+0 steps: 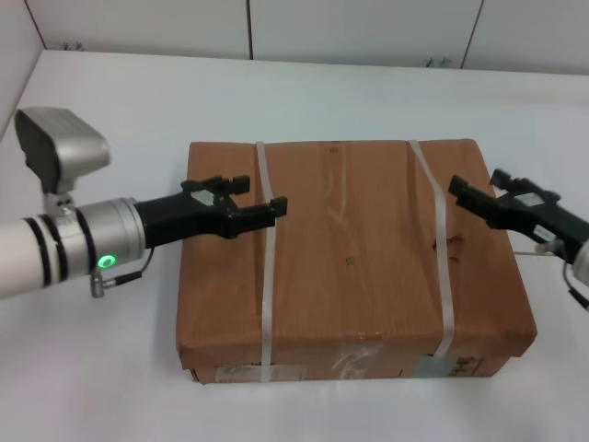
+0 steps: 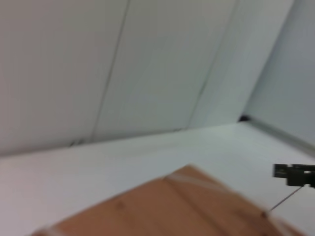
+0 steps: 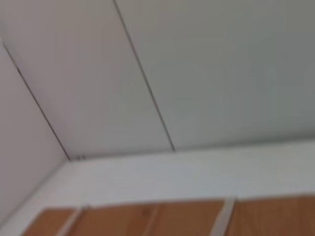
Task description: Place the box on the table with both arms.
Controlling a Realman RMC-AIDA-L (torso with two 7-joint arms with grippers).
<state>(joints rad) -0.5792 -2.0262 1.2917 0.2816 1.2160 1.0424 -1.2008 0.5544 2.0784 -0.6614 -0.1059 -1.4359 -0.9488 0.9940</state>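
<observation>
White table [image 1: 304, 92] fills the frame, the box [image 1: 354, 258] at centre; left gripper [image 1: 241, 204] and right gripper [image 1: 480, 196], fingers spread, grasping nothing, overhang its top edges. Both should withdraw evenly.

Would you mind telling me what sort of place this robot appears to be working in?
Probably a plain indoor test or lab bench: a bare white smooth tabletop backed by pale panelled walls, holding only a large flat brown strapped cardboard box. The left gripper and right gripper are over its top.
</observation>
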